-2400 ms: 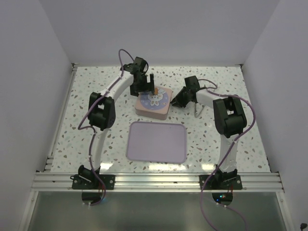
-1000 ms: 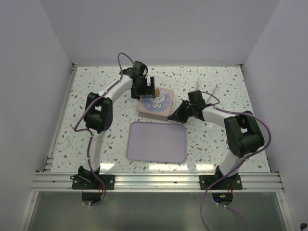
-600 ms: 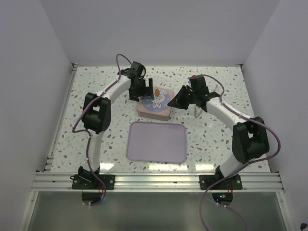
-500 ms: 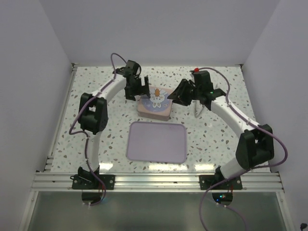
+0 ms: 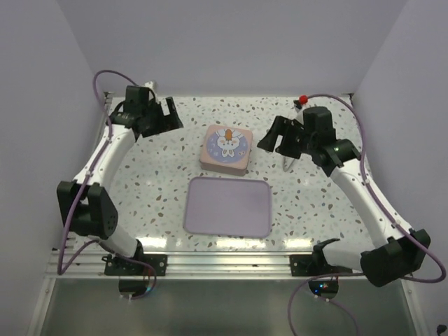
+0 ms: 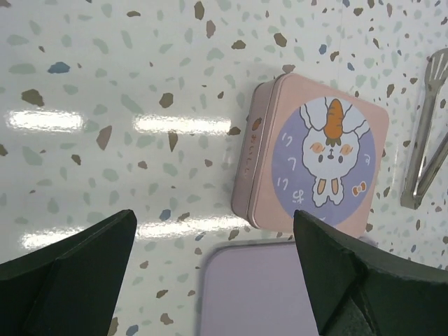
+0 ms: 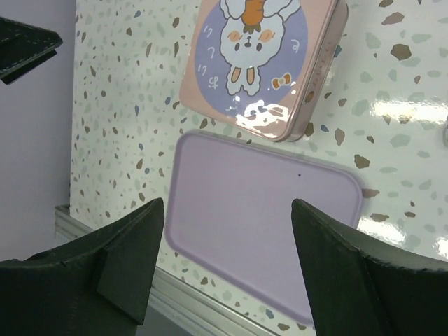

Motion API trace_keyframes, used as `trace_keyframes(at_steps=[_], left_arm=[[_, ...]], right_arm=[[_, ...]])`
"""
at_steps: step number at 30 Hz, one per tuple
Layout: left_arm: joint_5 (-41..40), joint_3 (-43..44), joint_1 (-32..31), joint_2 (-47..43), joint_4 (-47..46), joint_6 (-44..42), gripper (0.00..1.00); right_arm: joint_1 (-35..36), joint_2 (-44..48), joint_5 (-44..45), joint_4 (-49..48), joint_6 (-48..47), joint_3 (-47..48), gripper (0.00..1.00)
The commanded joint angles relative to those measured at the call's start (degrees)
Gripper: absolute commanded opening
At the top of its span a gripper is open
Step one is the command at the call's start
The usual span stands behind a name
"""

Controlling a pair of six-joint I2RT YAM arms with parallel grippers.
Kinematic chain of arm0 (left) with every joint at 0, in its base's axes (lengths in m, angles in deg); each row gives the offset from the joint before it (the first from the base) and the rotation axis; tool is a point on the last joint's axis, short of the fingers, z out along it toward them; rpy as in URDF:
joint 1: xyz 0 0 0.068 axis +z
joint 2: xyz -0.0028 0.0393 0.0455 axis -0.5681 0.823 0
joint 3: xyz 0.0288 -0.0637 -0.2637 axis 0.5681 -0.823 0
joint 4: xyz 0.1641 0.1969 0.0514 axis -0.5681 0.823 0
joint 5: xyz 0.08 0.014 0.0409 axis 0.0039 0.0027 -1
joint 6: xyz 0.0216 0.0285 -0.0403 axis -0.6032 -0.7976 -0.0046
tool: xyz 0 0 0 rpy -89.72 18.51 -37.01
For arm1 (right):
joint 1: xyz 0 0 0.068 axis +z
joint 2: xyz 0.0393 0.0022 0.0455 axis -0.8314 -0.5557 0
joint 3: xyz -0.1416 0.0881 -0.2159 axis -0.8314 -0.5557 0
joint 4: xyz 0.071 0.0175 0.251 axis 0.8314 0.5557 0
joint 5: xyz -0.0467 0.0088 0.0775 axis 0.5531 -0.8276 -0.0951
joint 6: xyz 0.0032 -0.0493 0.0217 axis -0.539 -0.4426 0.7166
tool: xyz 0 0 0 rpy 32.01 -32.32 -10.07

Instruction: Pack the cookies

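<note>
No cookies show in any view. The pink square tin (image 5: 224, 147) sits shut, its bunny-and-carrot lid (image 6: 315, 164) facing up (image 7: 262, 66). Just in front of it lies the lavender tray (image 5: 227, 206), bare (image 7: 259, 217). My left gripper (image 5: 168, 115) hangs open above the table's far left, well away from the tin, with nothing between its fingers (image 6: 217, 280). To the right of the tin, my right gripper (image 5: 273, 140) is raised and open, also holding nothing (image 7: 227, 273).
Metal tongs (image 5: 285, 162) lie on the speckled table right of the tin, below the right gripper (image 6: 427, 140). The aluminium rail (image 5: 224, 262) runs along the near edge. White walls close in the sides and back.
Both grippers have left the tin. The left arm swung far out to the left and back. The right arm rose and drew off to the right, and its jaws opened.
</note>
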Motion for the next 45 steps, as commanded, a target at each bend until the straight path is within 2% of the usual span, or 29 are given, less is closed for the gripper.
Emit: trace_keyframes(at_steps=[1,4,8,15,18,21,25,29,35,44,45], left_arm=[[-4.1,-9.1,0.2,-10.6,-11.2,-3.2,1.00],[-13.6,-17.9,0.2,-18.3,-15.6,-2.5,1.00],[-17.4,-32.0,0.1,-26.8,-25.1,-4.8,1.00],[-31.7,-40.8,0.1,-34.1,-28.8,-6.6,1.00],[-36.5,-44.6,0.1,-36.4,-32.1,-6.8,0.99],[-40.6,-46.9,0.2,-35.1,-33.0,-8.7,0.98],[-39.2,-47.9,0.2,-33.3,-33.4,-7.6,0.99],[-34.6,-56.6,0.2,-34.6,-50.5,-11.2,1.00],[-31.9,-62.0,0.3,-25.9,-67.8,-16.6,1.00],[-33.5,-64.7,0.3,-11.4,-87.0,-21.2,1.00],[-34.3,-62.6,0.3,-10.8,-84.8,-22.0,0.97]], right_arm=[[-0.2,6.0,1.1,3.8,-5.1,-1.8,0.77],[-0.2,12.2,3.6,5.2,-5.4,-4.3,0.79],[-0.2,18.9,6.3,5.4,-6.0,-8.6,0.82],[-0.1,24.3,6.4,3.1,-4.8,-13.0,0.87],[-0.2,25.2,6.1,1.1,-2.7,-15.2,0.93],[-0.2,25.4,6.7,1.0,-0.3,-16.7,0.96],[-0.2,25.6,5.8,0.1,1.2,-18.8,0.96],[-0.2,26.9,7.6,-0.9,-0.7,-20.1,0.98],[-0.2,31.6,11.6,-2.0,-4.0,-22.8,0.99],[-0.2,36.4,18.2,-1.4,-7.4,-26.4,0.99],[-0.2,36.5,18.3,-1.7,-7.3,-26.9,0.99]])
